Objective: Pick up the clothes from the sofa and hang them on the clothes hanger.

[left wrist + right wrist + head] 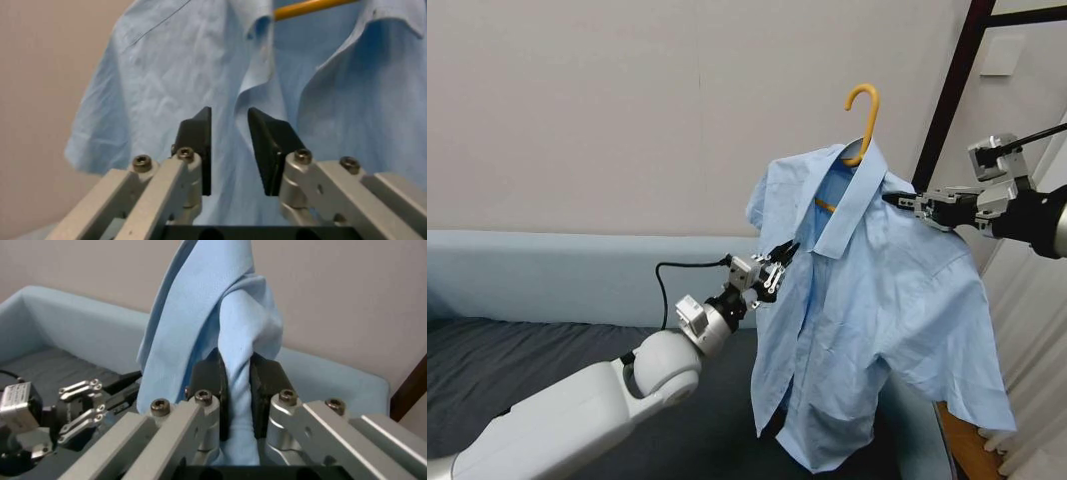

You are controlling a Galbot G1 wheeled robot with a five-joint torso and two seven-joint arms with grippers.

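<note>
A light blue shirt (877, 300) hangs in the air on a yellow hanger (864, 110), above the sofa's right end. My right gripper (899, 201) is shut on the shirt's shoulder beside the collar; in the right wrist view the fabric (233, 315) is pinched between its pads (235, 371). My left gripper (778, 266) is open just at the shirt's front edge, at chest height. In the left wrist view its fingers (230, 127) have a gap with nothing in it, and the shirt front (200, 65) and hanger bar (313, 6) lie just beyond.
The sofa has a pale blue backrest (547, 275) and a dark grey seat (507, 350) below my left arm. A dark rack pole (952, 90) slants up at the upper right. A white curtain (1032, 330) and wooden floor (967, 445) are at the right.
</note>
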